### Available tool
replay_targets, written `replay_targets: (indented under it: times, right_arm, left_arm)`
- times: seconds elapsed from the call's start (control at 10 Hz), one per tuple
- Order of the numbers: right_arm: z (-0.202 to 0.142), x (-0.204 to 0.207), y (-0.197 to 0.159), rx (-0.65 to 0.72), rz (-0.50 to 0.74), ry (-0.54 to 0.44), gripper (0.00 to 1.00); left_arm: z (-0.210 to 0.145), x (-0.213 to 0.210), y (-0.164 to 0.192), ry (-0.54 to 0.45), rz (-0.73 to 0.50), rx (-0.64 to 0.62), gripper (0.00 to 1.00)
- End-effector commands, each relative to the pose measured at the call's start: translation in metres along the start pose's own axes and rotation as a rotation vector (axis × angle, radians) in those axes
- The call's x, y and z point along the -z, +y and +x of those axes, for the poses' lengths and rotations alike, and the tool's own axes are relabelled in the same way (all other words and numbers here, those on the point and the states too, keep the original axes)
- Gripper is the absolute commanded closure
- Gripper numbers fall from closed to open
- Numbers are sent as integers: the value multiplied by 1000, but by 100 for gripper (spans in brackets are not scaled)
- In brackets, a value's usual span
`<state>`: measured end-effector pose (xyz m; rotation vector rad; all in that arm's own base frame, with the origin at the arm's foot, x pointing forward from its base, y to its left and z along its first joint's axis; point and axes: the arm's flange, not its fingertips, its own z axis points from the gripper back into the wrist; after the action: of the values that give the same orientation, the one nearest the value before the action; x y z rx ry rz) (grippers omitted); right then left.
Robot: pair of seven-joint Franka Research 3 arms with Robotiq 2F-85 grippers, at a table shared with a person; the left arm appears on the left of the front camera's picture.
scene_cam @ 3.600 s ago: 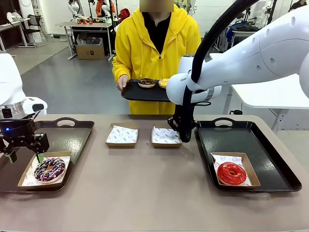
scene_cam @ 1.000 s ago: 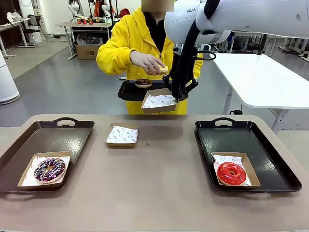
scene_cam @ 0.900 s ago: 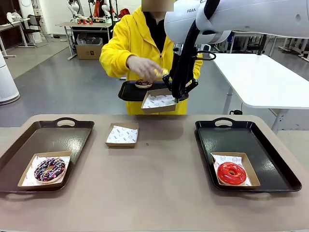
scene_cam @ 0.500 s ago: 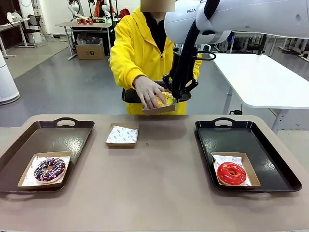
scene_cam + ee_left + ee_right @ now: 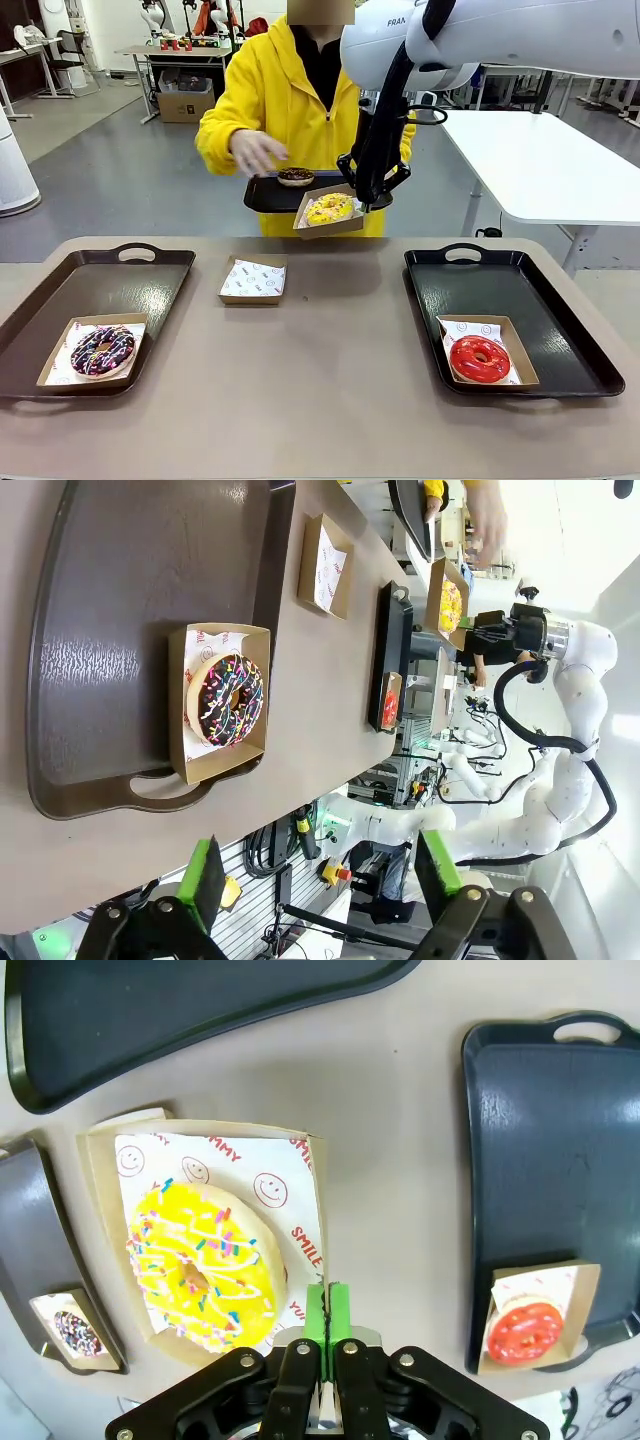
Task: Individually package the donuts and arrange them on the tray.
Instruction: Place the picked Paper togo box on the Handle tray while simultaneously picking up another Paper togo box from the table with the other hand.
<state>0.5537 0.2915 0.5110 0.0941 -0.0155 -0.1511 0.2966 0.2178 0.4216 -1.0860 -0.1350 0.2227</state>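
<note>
Left claw point(image 5: 320, 870) gapes wide, idle; boxed drizzled donut point(image 5: 232, 700) below it. Right claw point(image 5: 326, 1300) clamped on the box point(image 5: 300, 1175) rim, aloft. Change: yellow donut point(image 5: 200, 1265) now lies in that box, just beside the claw; person's hand point(image 5: 255, 150) has drawn back beyond it. I judge it ready to carry to the tray point(image 5: 520, 258), joining the red donut point(image 5: 479, 358).

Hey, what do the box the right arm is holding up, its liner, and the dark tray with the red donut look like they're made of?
Box: brown cardboard by the look, matte, with thin folded walls.
Liner: thin white paper printed with red smileys and lettering, possibly greaseproof.
Right tray: likely moulded plastic, dark with a soft sheen and a handle formed into its rim.
</note>
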Motion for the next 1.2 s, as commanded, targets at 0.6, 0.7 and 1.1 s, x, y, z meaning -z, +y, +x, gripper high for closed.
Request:
replay_targets:
  times: [0.6, 0.7, 1.1]
  right_arm:
    - [0, 0, 0, 0, 0, 0, 99]
    - [-7, -9, -12, -50, -19, 10, 99]
    - [-43, -48, -110, -200, -82, 9, 99]
  left_arm:
    - [0, 0, 0, 0, 0, 0, 0]
    - [5, 0, -15, 13, 67, 35, 0]
    - [43, 32, -126, 90, 290, 136, 0]
